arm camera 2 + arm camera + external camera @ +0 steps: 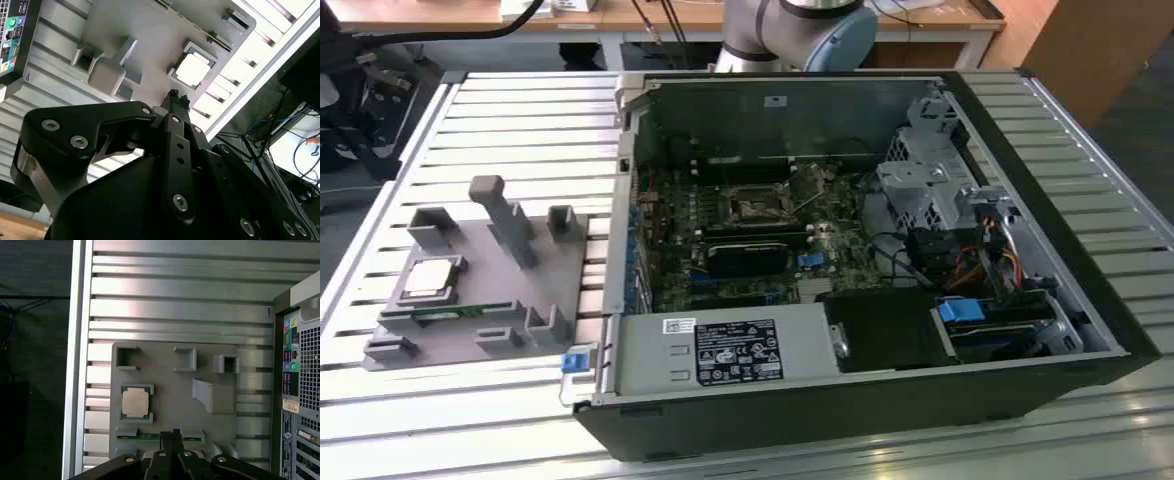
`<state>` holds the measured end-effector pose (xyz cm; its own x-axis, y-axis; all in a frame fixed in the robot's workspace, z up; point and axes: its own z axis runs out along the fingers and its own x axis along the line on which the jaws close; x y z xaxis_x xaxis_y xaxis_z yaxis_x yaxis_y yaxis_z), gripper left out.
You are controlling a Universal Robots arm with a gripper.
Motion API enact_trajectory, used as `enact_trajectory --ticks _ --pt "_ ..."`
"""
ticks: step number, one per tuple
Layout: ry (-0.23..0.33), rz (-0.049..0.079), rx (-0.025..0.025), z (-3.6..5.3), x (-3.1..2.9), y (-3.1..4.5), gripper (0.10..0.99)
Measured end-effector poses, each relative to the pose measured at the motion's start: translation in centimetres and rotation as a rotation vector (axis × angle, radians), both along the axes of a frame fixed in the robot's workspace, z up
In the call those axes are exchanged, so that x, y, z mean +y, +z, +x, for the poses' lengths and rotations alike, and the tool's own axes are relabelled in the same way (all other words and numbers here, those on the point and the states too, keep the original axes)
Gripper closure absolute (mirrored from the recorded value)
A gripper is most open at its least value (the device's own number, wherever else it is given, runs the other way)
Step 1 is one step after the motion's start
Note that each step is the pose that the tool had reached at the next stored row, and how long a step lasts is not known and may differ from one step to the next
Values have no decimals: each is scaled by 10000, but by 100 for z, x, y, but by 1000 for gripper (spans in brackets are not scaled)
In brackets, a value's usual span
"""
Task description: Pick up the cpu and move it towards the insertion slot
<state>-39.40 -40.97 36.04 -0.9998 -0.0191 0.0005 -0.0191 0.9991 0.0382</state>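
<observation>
Approach step: the gripper [175, 432], closed and empty, hovers near the cpu [136, 402] by the grey fixture's [170, 385] edge; grasping likely needs it opened.

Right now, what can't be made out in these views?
The insertion slot: too small in the exterior view to tell whether its frame is latched.
The memory stick: its middle is hidden behind the tool in the first wrist view.
The arm: cut off by the exterior view's top edge.
</observation>
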Motion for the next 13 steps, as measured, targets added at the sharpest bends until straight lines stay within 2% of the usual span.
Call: enact_trajectory --ticks 13 --pt "-1 -1 1 -31 0 1 980"
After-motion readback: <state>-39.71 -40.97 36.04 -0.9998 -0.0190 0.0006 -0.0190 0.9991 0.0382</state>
